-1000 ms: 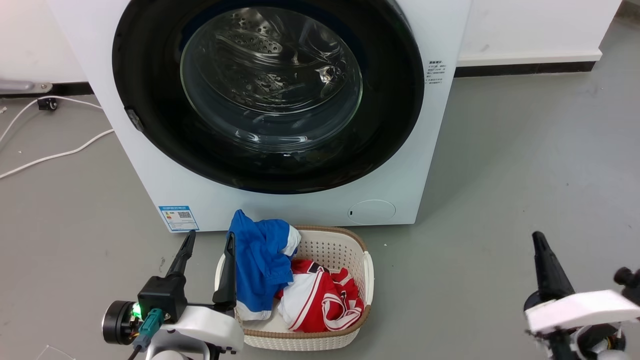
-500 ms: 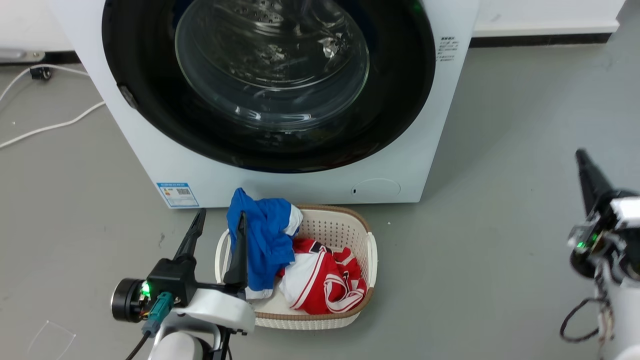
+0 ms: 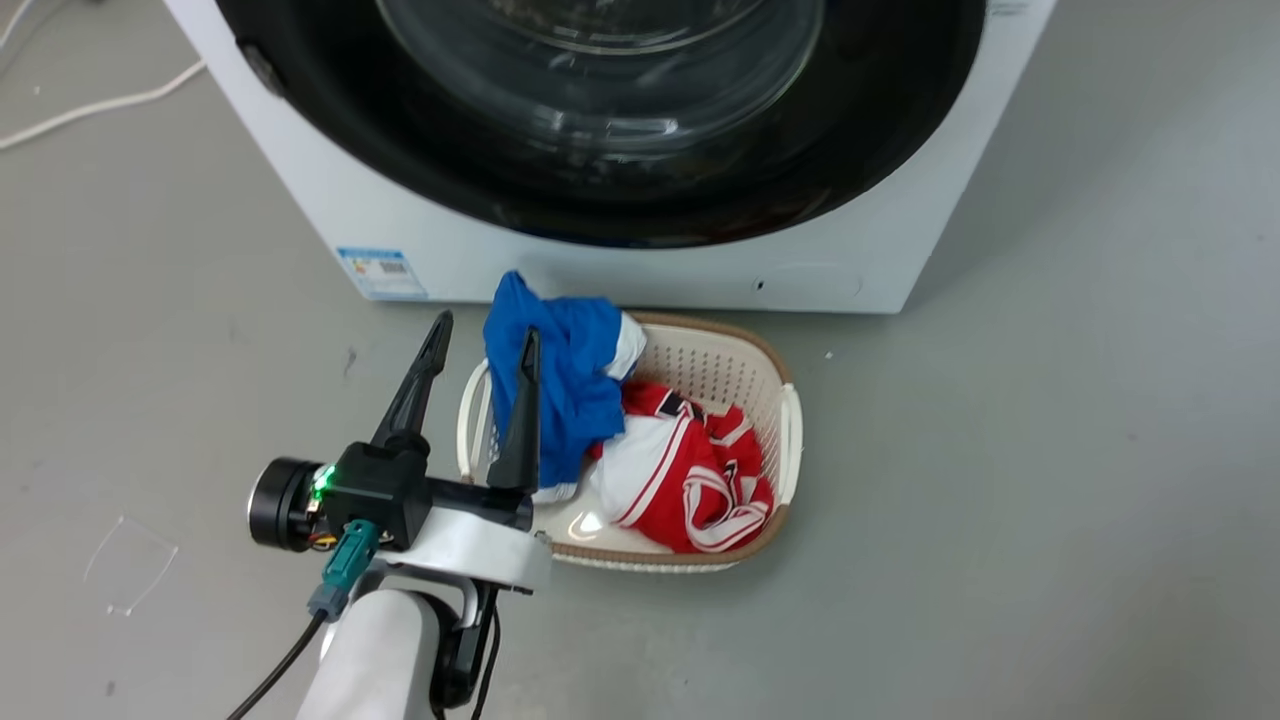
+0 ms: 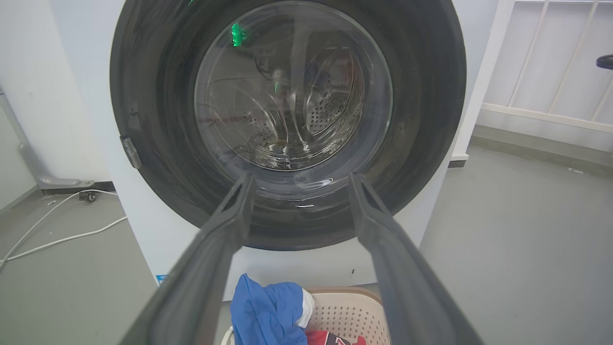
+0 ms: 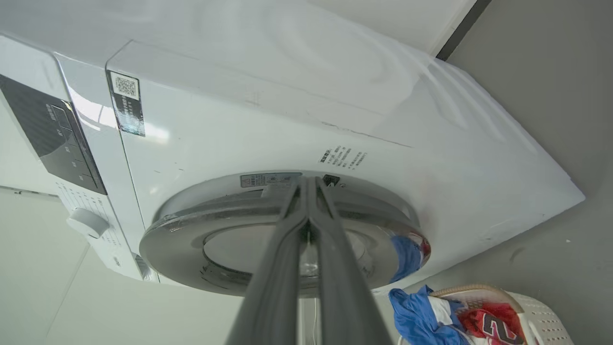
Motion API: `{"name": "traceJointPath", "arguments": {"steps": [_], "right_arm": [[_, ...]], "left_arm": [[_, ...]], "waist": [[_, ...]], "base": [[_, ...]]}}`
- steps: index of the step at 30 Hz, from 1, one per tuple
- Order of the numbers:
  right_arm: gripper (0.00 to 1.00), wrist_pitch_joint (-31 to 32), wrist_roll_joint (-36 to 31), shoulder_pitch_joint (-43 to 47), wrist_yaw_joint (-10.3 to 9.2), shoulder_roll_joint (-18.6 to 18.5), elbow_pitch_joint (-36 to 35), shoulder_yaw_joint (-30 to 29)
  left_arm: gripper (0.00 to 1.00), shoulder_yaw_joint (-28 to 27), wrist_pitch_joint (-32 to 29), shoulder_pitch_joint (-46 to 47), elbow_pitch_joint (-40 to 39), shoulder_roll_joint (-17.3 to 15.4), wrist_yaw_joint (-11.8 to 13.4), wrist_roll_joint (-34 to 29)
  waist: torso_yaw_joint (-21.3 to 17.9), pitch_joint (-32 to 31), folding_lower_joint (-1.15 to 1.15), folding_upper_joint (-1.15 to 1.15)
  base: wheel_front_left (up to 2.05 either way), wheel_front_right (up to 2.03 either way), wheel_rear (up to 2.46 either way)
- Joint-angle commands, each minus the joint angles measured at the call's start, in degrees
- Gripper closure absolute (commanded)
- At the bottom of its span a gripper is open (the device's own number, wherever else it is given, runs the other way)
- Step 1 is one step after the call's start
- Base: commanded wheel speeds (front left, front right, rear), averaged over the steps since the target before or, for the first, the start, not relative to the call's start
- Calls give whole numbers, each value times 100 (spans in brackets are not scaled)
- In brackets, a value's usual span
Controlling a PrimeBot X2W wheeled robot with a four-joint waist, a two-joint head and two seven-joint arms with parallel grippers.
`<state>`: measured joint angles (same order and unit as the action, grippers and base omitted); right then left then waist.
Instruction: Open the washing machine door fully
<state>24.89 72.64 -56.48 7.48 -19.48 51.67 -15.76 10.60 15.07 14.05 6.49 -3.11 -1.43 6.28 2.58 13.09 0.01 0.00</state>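
In the head view, the left arm enters from 6 o'clock. The left claw [image 3: 482, 345] points toward 12 o'clock, its two dark fingers spread apart and holding nothing. Its right finger lies in front of a blue garment [image 3: 560, 380] that hangs over the rim of a pale basket [image 3: 790, 440]. A red and white garment [image 3: 690, 470] lies in the basket at 3 o'clock of the blue one. The washing machine [image 3: 600, 275] stands at 12 o'clock, just behind the basket, and the washing machine door [image 3: 380, 130] sits in its front. A blue label sticker [image 3: 385, 272] is at the machine's lower left corner. The floor [image 3: 1050, 450] is grey, and a white cable [image 3: 100, 103] lies on it at 10 o'clock.

In the left wrist view, the fingers [image 4: 210, 249] rise wide apart and frame the lower part of the door. The door is ajar and stands out from the white front. A small dark latch piece [image 4: 130, 151] sits on its black rim near 9 o'clock. A white railing [image 4: 550, 72] stands at 2 o'clock.

The right wrist view is turned, so the machine looks tilted. The right claw [image 5: 309, 181] is clenched, finger against finger, with nothing between. Its tips are at the edge of the door's rim, and whether they touch it cannot be told. A dark control panel [image 5: 52, 129] and a white knob [image 5: 86, 223] are at 9 o'clock.
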Motion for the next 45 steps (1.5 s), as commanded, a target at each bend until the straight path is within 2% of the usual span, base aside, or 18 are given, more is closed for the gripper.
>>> {"name": "traceJointPath", "arguments": {"steps": [1, 9, 25, 35, 45], "right_arm": [[100, 86, -73, -153, 2, -42, 41, 81], [100, 766, -479, -990, 2, -93, 307, 566], [100, 899, -1151, -2235, 2, 22, 675, 985], [100, 1359, -1006, -2100, 9, 176, 280, 1174], [100, 2386, -515, -1392, 10, 303, -40, 1272]], "left_arm": [[0, 11, 15, 70, -39, 5, 30, -10], [0, 158, 15, 199, -82, 20, 55, 54], [0, 495, 15, 634, -289, 27, 236, 71], [0, 647, 15, 737, -227, 27, 325, 74], [0, 653, 15, 570, -31, 27, 268, 145]], "waist": [[116, 160, -1, 0], [301, 436, -1, 0], [622, 1313, -1, 0], [605, 1508, -1, 0], [471, 1036, -1, 0]], "base": [[0, 0, 0], [0, 0, 0], [0, 0, 0], [0, 0, 0], [0, 0, 0]]}}
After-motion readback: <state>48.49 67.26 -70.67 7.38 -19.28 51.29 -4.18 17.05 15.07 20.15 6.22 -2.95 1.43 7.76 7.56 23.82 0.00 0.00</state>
